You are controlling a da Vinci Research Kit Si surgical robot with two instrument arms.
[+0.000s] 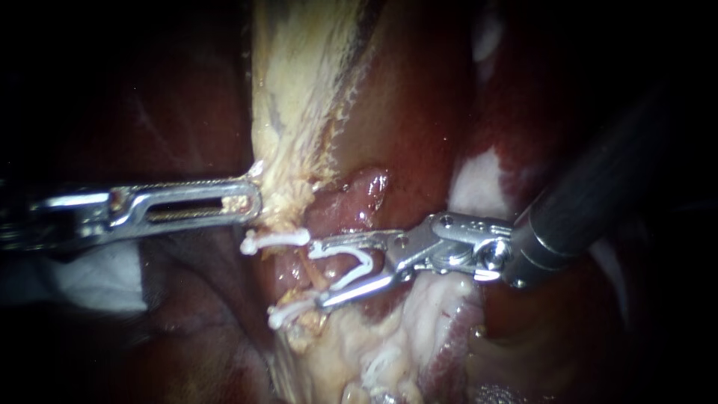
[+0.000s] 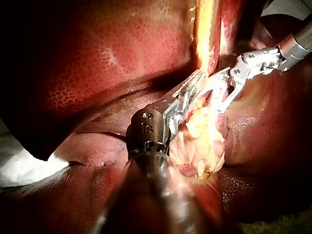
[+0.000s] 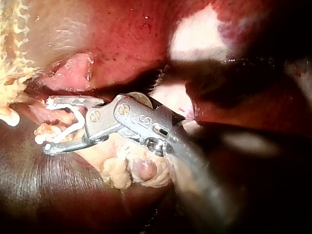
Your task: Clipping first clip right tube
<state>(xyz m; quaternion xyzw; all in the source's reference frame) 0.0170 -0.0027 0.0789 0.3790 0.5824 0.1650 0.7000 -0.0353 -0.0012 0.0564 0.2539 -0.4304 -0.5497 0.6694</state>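
Note:
My left instrument [image 1: 250,200] comes in from the left, its slotted jaws shut on the pale gallbladder tissue [image 1: 299,97] and holding it taut. My right instrument [image 1: 320,273] stands with its jaws wide apart and a white clip [image 1: 360,263] seated between them, touching both. The jaw tips straddle a tan tube [image 1: 313,275]. Two white clips [image 1: 274,239] [image 1: 288,313] sit just left of the jaw tips, one above and one below. In the right wrist view the loaded clip [image 3: 73,124] shows in the jaws [image 3: 48,124]. The left wrist view shows both instruments [image 2: 195,83] [image 2: 229,90] meeting at the yellow tissue.
Dark red liver [image 1: 419,112] surrounds the site. Pale fatty tissue [image 1: 389,344] lies below the right instrument's jaws. White gauze [image 1: 97,277] sits under the left instrument's shaft. The right instrument's dark shaft [image 1: 598,202] slants in from the upper right.

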